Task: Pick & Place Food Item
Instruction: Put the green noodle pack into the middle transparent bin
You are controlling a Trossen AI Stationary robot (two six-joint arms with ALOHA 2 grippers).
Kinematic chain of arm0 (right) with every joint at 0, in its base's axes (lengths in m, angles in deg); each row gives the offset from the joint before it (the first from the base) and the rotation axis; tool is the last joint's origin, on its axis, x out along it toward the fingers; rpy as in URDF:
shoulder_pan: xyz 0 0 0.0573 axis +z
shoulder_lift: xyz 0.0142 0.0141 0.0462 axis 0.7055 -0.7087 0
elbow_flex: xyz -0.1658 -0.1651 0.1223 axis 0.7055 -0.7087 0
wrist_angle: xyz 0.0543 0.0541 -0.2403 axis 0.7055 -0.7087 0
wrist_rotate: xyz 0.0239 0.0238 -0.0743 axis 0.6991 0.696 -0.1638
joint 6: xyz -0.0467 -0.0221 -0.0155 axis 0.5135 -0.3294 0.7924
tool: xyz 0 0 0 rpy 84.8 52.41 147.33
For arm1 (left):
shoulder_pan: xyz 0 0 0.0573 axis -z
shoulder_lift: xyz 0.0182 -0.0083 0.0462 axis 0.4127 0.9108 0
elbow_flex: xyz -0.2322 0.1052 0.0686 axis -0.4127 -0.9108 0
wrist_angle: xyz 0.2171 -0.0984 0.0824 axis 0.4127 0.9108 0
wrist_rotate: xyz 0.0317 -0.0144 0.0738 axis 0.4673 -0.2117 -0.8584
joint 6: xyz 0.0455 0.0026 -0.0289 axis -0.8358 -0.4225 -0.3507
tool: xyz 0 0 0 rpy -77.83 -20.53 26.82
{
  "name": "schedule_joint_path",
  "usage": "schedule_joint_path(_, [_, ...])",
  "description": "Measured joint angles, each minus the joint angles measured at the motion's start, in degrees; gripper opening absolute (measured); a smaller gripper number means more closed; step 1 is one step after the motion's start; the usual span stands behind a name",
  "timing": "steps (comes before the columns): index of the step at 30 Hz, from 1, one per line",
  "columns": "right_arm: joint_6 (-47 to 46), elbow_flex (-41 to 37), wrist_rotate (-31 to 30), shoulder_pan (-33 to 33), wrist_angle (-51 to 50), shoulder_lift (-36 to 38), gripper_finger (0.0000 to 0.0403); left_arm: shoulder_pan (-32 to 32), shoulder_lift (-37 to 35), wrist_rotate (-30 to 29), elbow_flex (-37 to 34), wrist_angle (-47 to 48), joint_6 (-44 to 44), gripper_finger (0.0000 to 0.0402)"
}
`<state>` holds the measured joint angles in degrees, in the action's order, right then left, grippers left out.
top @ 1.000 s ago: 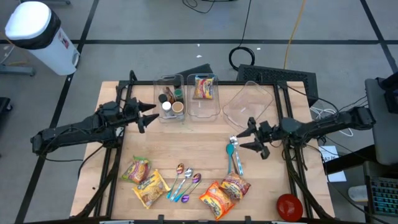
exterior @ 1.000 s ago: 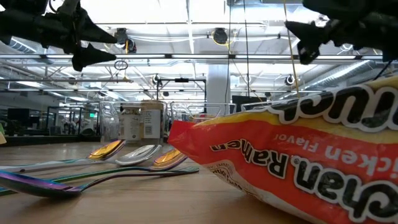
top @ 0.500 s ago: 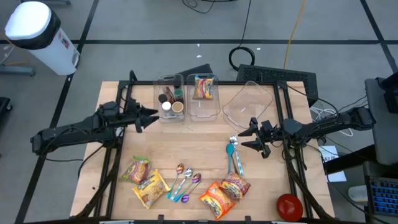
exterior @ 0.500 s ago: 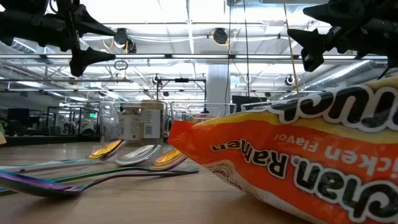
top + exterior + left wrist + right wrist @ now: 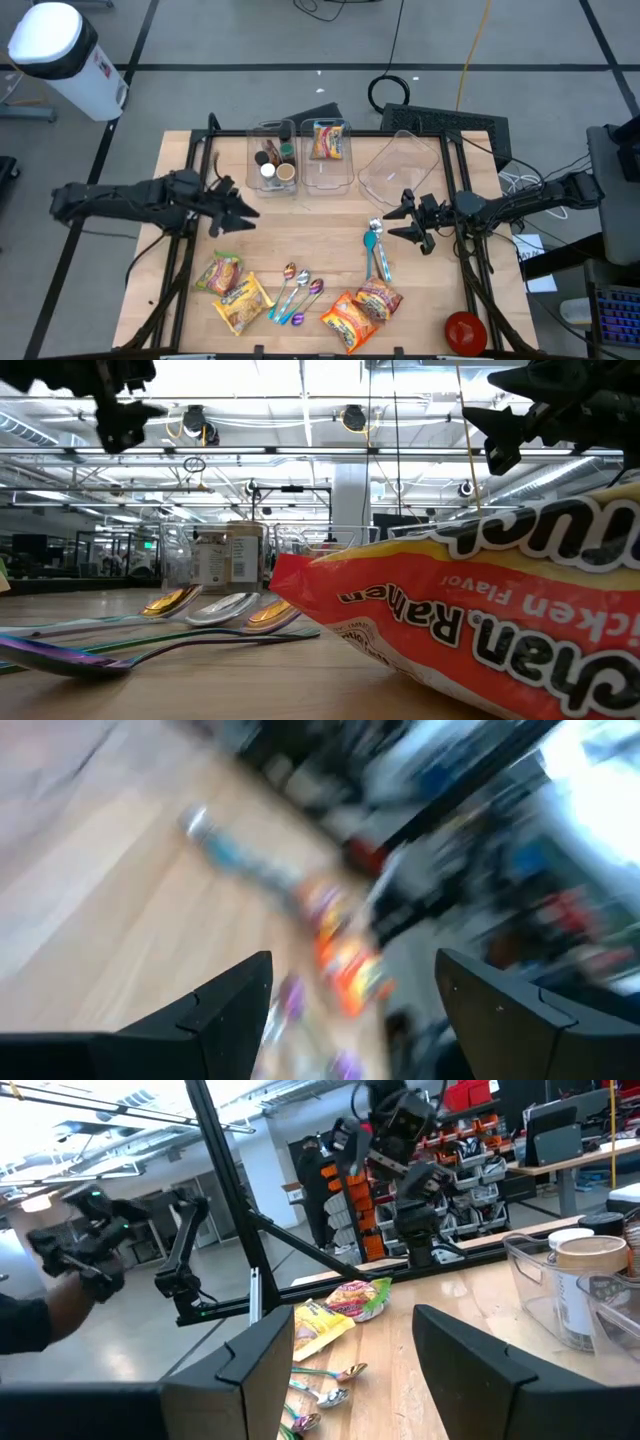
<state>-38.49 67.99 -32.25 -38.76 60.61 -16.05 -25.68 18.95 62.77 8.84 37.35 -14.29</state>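
Several ramen packets lie flat near the table's front edge: two at the left [image 5: 220, 272] [image 5: 243, 302] and two at the right [image 5: 350, 318] [image 5: 380, 297]. Another packet [image 5: 328, 140] sits in a clear bin at the back. My left gripper [image 5: 243, 212] hangs open above the bare wood, between the back bins and the left packets. My right gripper [image 5: 396, 215] is open too. It hovers in the air just right of the teal spoons [image 5: 375, 248]. In the low view both grippers [image 5: 125, 410] [image 5: 495, 435] are well above the table. The left wrist view is blurred.
A clear bin with cups and jars [image 5: 272, 160] stands at the back beside the packet's bin, and a tipped clear tub [image 5: 405, 162] lies to their right. Metal spoons [image 5: 297, 292] lie between the packet pairs. A red object [image 5: 465, 330] is at the near right corner.
My left gripper has swung from beside the cup bin toward the table's near edge and a little to the right, rolling as it went; it stays open. My right gripper has kept still. Nothing on the table has moved.
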Motion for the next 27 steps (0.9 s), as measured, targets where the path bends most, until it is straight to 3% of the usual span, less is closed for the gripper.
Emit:
schedule_joint_path(4, [0.4,0.0,0.0,0.0,-0.6,0.0,0.0196,6.8,7.4,-10.6,7.9,21.3,4.0,0.0285])
schedule_joint_path(8, [0.5,0.0,0.0,0.0,-0.8,0.0,0.0196,11.7,14.5,-11.8,10.3,31.7,15.2,0.0285])
schedule_joint_path(14, [0.9,0.0,0.0,0.0,-0.9,0.0,0.0196,18.2,23.1,-7.3,9.6,33.1,29.7,0.0285])
schedule_joint_path(27, [0.9,0.0,0.0,0.0,-1.7,0.0,0.0196,26.3,35.6,-5.8,9.6,33.2,43.7,0.0285])
